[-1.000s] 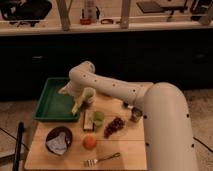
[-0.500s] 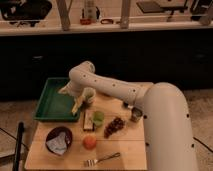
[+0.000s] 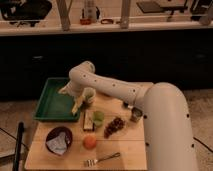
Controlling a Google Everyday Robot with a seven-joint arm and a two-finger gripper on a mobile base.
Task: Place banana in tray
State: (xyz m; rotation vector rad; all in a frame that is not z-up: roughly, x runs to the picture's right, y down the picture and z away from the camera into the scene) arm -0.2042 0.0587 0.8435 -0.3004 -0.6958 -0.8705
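Note:
A finger of my open gripper is pale-yellow, tilted, at the right rim of the dark-green tray (image 3: 50, 102), which lies at the table's back left. My gripper (image 3: 74, 95) is at the end of the white arm that reaches in from the right. It is open over the right part of the tray, with no banana under it. The near finger's tip points down toward the tray's near right corner. No banana is in the gripper.
On the wooden table (image 3: 130, 150) are a round purple bowl (image 3: 59, 139) with a white crumpled item, an orange (image 3: 90, 142), a fork (image 3: 102, 159), dark grapes (image 3: 114, 126), a green object (image 3: 98, 116), a tan block (image 3: 88, 120) and a small can (image 3: 135, 115).

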